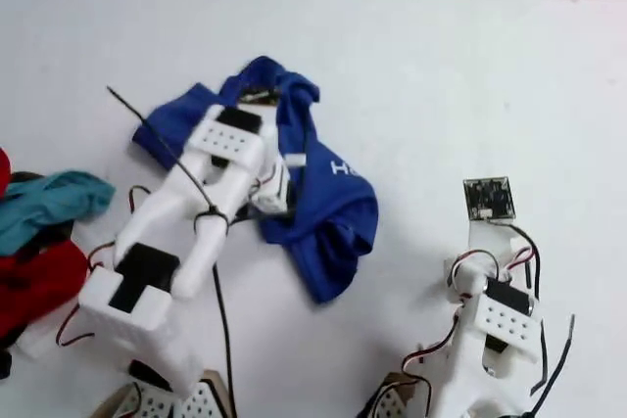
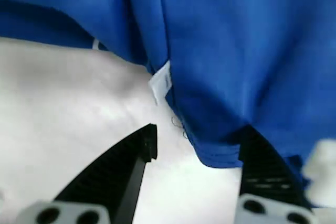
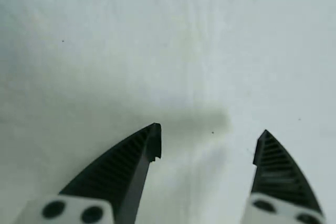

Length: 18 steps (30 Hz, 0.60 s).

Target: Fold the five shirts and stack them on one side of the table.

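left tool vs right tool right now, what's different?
Left tool is at the blue shirt, its hem between the open jaws; right tool has white table between its jaws. Left arm is stretched out over the table; right arm is tucked near its base. Shared: both open, gripping nothing.

shirt (image 1: 333,214) on table (image 1: 451,66), pile (image 1: 39,276) at left

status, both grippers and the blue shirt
Left gripper open at hem of blue shirt, crumpled, not folded. Right gripper open over the table. Teal shirt and red shirt heaped at table edge.
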Tool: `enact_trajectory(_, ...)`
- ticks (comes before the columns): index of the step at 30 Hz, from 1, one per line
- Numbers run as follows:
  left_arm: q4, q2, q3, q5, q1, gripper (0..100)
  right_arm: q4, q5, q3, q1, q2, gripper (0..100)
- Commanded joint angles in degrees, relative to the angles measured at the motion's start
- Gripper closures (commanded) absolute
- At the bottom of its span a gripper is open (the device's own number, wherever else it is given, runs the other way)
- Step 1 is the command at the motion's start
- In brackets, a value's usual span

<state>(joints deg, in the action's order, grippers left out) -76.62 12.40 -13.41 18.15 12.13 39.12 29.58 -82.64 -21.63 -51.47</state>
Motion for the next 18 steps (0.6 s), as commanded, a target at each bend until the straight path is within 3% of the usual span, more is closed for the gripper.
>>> enact_trajectory(1, 3.25, -3.34, -2.42, 0.53, 0.26, 74, -0.92, 0.09, -0.18, -0.13, -1.45, 71.1)
enact_trajectory(12, 5.19, -3.43, -3.12, 0.53, 1.49, 75, -0.92, 0.09, -0.18, 0.04, -1.36, 71.1)
enact_trajectory(17, 5.1, -3.34, -3.21, 0.44, 2.46, 98, -0.92, 0.09, -0.18, 0.04, -1.36, 71.1)
enact_trajectory(18, 4.92, -3.34, -3.21, 0.44, 2.46, 98, -0.92, 0.09, -0.18, 0.04, -1.36, 71.1)
